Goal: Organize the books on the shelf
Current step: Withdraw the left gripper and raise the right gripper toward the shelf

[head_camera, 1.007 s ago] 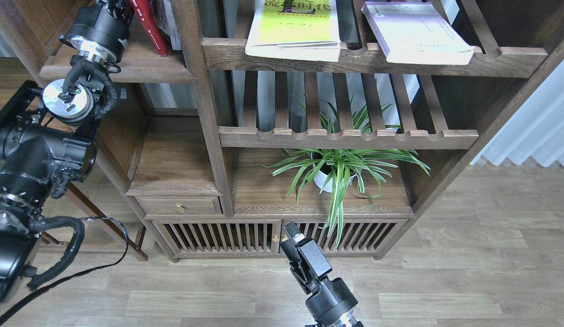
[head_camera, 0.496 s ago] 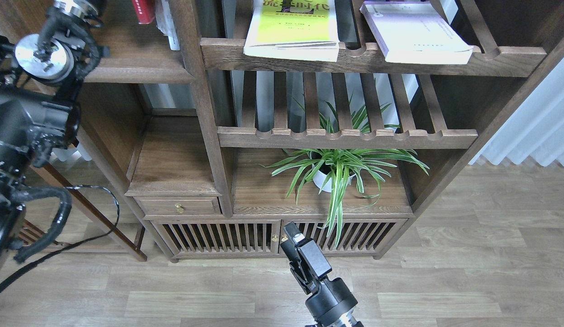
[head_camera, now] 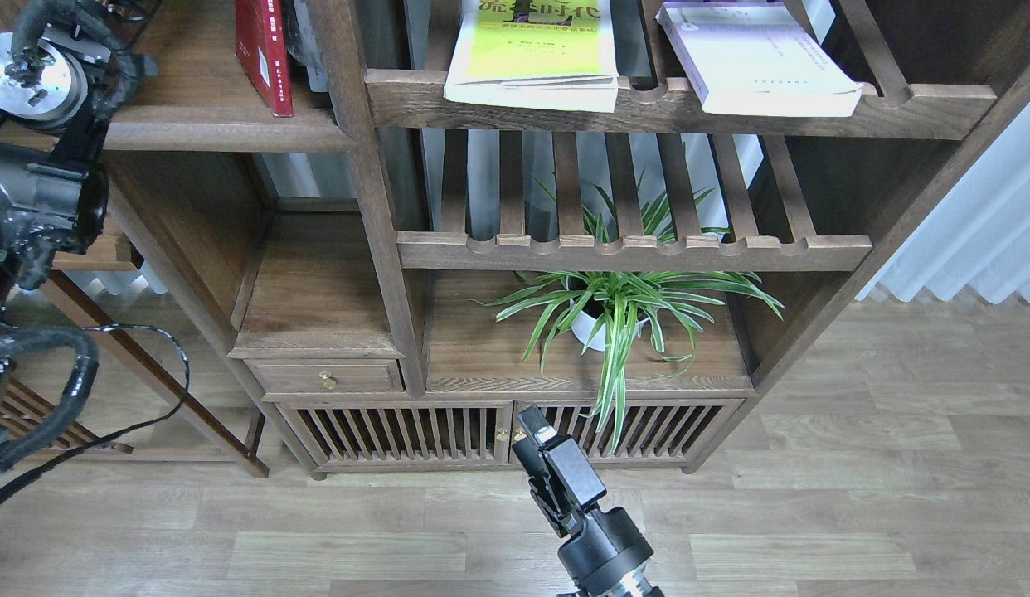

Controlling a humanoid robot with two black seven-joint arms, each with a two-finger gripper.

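Red book [head_camera: 264, 51] upright on shelf [head_camera: 208, 133], filed; two others lie flat. Left pincer unseen; right pincer [head_camera: 538, 464] empty, gap untellable.

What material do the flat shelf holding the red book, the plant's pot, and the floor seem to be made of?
The flat dark-brown shelf board looks like stained wood with a matte finish: grain lines run along its top and moulded edge. The small white plant pot seems glazed ceramic or plastic; it is smooth and mostly hidden by leaves. The grey-brown plank floor looks like wood or laminate, with printed-looking grain and visible seams.
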